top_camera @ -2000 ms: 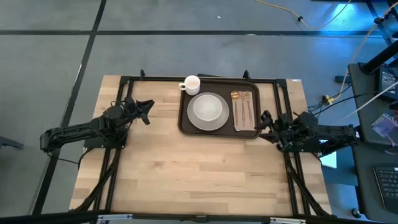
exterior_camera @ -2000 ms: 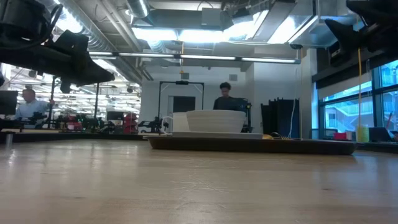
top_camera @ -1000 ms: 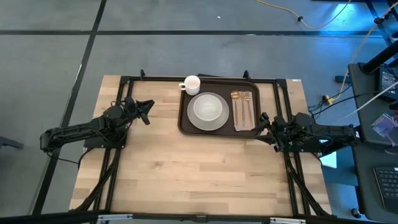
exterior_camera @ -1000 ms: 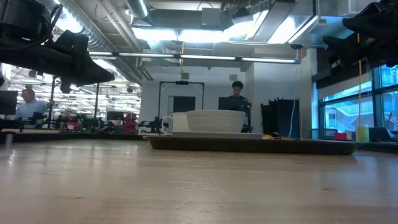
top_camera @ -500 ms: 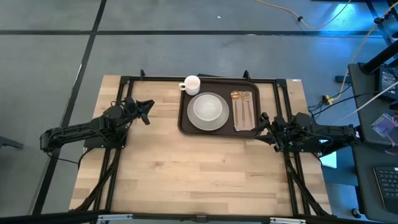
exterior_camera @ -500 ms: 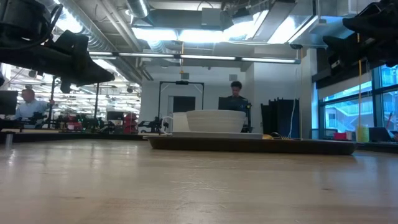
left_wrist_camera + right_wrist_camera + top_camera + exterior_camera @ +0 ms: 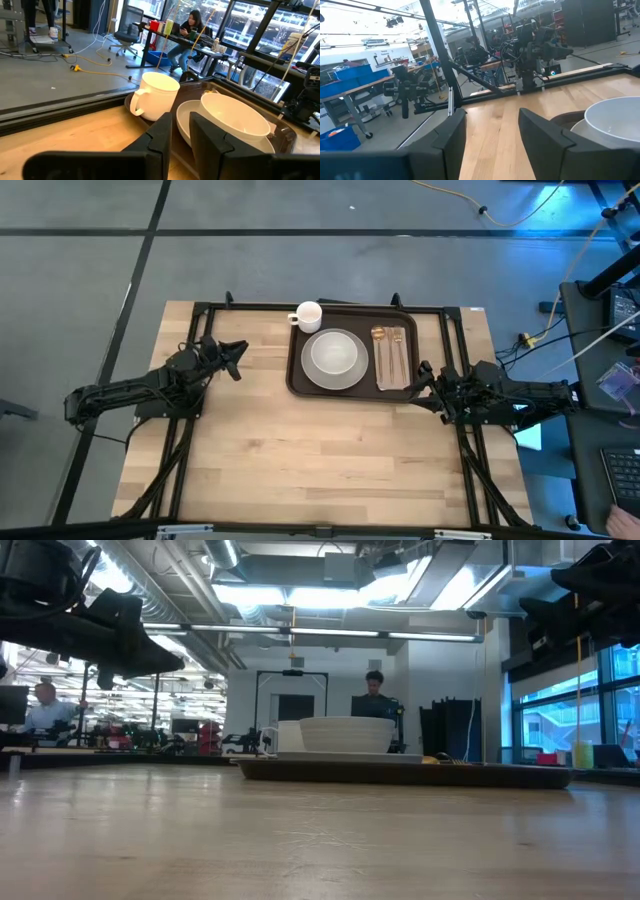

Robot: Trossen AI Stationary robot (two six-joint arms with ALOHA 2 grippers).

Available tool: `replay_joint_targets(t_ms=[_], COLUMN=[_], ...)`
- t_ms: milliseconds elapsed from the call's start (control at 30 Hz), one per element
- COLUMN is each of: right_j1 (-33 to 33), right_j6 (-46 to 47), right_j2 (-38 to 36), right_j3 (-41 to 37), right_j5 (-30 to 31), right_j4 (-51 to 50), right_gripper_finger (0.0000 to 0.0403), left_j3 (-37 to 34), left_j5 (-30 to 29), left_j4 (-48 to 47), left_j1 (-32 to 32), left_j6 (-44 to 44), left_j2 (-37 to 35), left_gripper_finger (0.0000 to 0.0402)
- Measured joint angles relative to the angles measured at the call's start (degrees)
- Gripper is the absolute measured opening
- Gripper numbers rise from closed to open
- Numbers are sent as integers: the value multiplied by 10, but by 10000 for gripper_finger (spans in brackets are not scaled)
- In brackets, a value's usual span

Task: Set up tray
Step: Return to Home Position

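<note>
The dark brown tray (image 7: 296,370) lies at the table's far middle. On it stand a white bowl (image 7: 334,354) on a white plate (image 7: 186,119), a white mug (image 7: 308,314) at its far left corner, and a pinkish-tan napkin (image 7: 391,375) with gold cutlery (image 7: 385,352) on top. My left gripper (image 7: 238,352) hovers left of the tray, its fingers a narrow gap apart (image 7: 181,136). My right gripper (image 7: 420,374) hovers at the tray's near right corner, open (image 7: 492,131). Neither touches anything.
Bare wooden tabletop (image 7: 310,450) stretches from the tray to the near edge. Black frame rails (image 7: 182,450) run along both sides and the far edge. People (image 7: 373,698) sit and stand in the room beyond the table.
About two seconds ago the right arm lowered slightly, then held still. Over the last second neither arm nor any thing on the tray has moved. A person in the room behind has shifted.
</note>
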Motion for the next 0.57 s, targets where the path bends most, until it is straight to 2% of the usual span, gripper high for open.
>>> replay_joint_targets(t_ms=[567], right_j1=[0], right_j6=[-1], right_j2=[0], right_j3=[0], right_j5=[0], right_j4=[0], right_gripper_finger=[182], left_j3=[0], left_j5=[0], left_j4=[0], left_j1=[0], left_j6=[0], left_j2=[0], left_gripper_finger=[59])
